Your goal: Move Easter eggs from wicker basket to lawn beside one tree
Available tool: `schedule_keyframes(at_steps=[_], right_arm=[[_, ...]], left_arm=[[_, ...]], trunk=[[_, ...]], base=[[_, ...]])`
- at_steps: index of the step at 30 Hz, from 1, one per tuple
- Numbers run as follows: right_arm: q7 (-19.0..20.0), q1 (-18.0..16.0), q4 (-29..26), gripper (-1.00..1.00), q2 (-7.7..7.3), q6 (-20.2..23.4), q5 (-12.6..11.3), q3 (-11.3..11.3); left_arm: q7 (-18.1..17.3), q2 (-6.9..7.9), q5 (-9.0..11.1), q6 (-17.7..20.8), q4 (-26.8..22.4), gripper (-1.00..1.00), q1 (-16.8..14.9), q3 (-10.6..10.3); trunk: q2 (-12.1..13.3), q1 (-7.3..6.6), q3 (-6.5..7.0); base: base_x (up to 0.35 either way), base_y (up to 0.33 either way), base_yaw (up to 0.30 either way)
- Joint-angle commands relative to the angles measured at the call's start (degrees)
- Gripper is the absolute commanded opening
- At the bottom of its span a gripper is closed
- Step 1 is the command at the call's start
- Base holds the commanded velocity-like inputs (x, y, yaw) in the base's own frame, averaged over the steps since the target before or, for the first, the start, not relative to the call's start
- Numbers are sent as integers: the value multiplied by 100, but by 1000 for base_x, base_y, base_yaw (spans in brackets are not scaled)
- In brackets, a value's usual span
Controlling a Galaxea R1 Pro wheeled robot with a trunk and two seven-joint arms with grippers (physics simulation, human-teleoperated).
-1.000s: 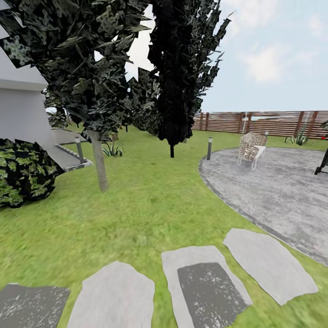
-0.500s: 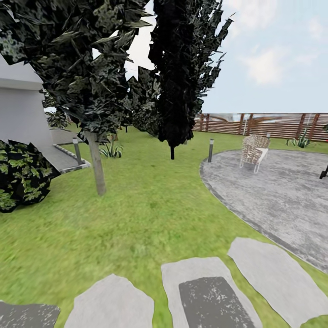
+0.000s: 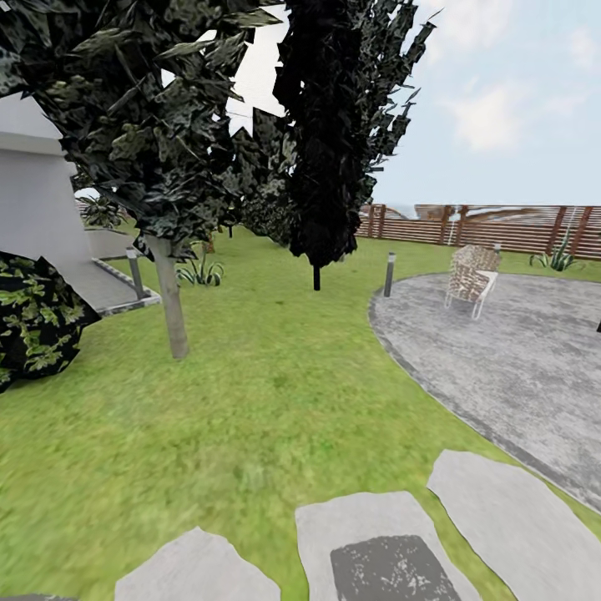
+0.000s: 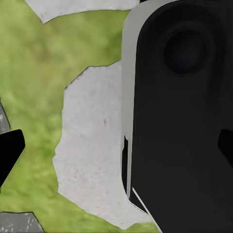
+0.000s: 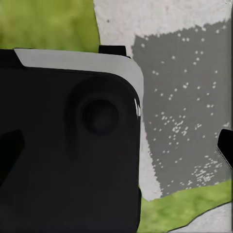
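Big green lawn (image 3: 275, 392) everywhere, with the grey-trunked tree (image 3: 171, 305) standing on it off to the left. A round grey patio (image 3: 517, 351) sits right, and stepping stones (image 3: 380, 542) lie up close. Both wrist views have dark robot housing over grass and stone, so can't tell either gripper's state.

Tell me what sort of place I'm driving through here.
A back garden, it seems: a green lawn with stepping stones, a thin-trunked tree, a paved patio and a wooden fence behind.

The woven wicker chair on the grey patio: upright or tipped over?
Upright: the woven wicker chair stands on its pale legs on the grey patio.
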Motion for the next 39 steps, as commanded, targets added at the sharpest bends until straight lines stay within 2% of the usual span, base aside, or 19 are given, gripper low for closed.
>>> schedule_keyframes(at_steps=[1, 22, 32, 39], right_arm=[[0, -5, 4, 100, 0, 3, 4, 2], [2, -5, 4, 100, 0, -4, 3, 1], [9, -5, 4, 100, 0, -6, -23, -5], [1, -5, 4, 100, 0, -3, 2, 1]], left_arm=[[-2, 0, 3, -4, -10, 100, 3, 3], [-2, 0, -1, -4, -10, 100, 3, 1], [-2, 0, -3, -4, -10, 100, 3, 3], [-2, 0, -1, -4, -10, 100, 3, 3]], trunk=[[-2, 4, -5], [-2, 4, -5], [-2, 4, -5], [-2, 4, -5]], base=[[335, 0, 0], [335, 0, -3], [335, 0, -251], [335, 0, -42]])
